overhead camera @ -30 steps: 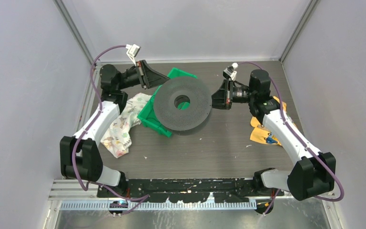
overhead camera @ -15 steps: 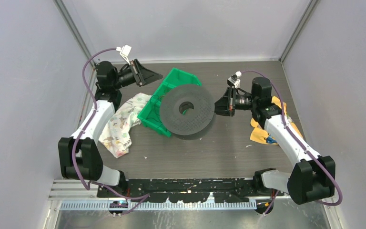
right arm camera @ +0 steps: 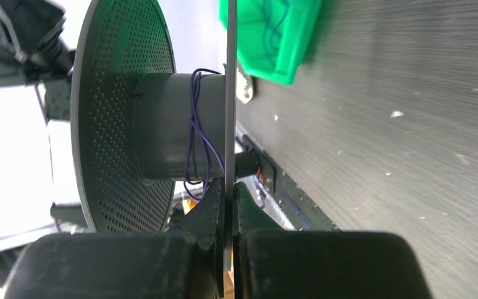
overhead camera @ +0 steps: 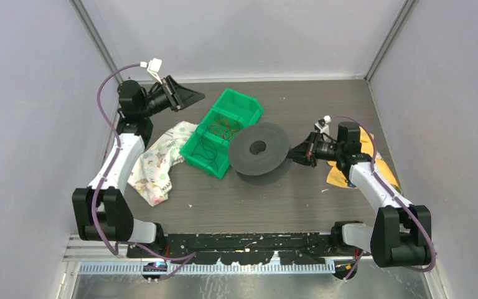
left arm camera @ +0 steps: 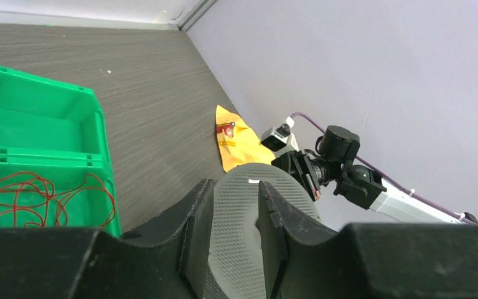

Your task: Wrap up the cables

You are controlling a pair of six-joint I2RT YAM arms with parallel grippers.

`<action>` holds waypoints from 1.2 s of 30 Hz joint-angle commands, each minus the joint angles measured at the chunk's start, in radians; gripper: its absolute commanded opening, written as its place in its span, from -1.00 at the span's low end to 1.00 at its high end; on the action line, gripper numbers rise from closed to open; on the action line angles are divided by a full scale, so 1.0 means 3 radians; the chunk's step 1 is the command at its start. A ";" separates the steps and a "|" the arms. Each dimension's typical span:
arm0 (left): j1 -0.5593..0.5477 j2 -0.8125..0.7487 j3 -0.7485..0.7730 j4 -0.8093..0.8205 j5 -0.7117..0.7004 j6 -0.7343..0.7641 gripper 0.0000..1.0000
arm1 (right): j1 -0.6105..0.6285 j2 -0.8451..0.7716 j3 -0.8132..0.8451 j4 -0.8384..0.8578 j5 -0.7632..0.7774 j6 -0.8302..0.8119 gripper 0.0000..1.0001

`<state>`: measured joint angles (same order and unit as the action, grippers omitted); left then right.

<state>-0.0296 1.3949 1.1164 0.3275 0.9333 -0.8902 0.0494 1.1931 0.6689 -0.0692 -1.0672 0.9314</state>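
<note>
The cables are thin wires. Brownish-gold (overhead camera: 219, 129) and black (overhead camera: 204, 151) tangles lie in the green bin (overhead camera: 244, 103); in the left wrist view they look red-orange (left arm camera: 25, 200). A dark thin wire (right arm camera: 196, 134) is looped round the hub of the black two-flanged spool (overhead camera: 258, 149). My right gripper (overhead camera: 295, 154) is shut on the rim of one spool flange (right arm camera: 229, 112) and holds the spool tilted, its flange facing mostly up, just right of the bin. My left gripper (overhead camera: 185, 96) is open and empty, raised at the back left, away from the spool (left arm camera: 239, 205).
A patterned cloth (overhead camera: 159, 163) lies left of the bin. A yellow bag (overhead camera: 342, 175) lies under the right arm and also shows in the left wrist view (left arm camera: 236, 146). Grey walls close the table on three sides.
My left gripper has pulled back and left, off the spool. My right gripper has carried the spool down and right, keeping its flange facing mostly up and uncovering the bin.
</note>
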 commanded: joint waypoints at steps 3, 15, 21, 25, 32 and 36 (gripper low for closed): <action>0.0022 -0.0175 0.0035 -0.0126 -0.0040 0.0172 -0.31 | -0.0106 -0.0097 -0.0219 0.0193 0.0415 -0.0173 -0.99; 0.0022 -0.0263 -0.0119 -0.0179 -0.0101 0.0174 -0.30 | -0.0104 0.0168 -0.0592 0.0833 0.1096 0.0071 -0.99; 0.0022 -0.0313 -0.0128 -0.0248 -0.0117 0.0250 -0.29 | -0.0111 0.0373 -0.0651 0.0874 0.1187 0.0066 -0.99; 0.0022 -0.0301 -0.0111 -0.0253 -0.0101 0.0257 -0.29 | -0.0115 0.0518 -0.0626 0.0825 0.1164 0.0041 -0.68; 0.0022 -0.0299 -0.0112 -0.0276 -0.0093 0.0288 -0.28 | -0.0119 0.0304 -0.0495 0.0082 0.1475 -0.0287 0.21; 0.0022 -0.0265 -0.0127 -0.0261 -0.0072 0.0275 -0.28 | -0.0119 0.0279 -0.0352 -0.0342 0.1576 -0.0500 0.32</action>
<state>-0.0277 1.3346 1.0763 0.2337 0.9043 -0.8249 0.0158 1.3151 0.4881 -0.0463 -0.6415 0.8650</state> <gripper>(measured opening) 0.360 0.637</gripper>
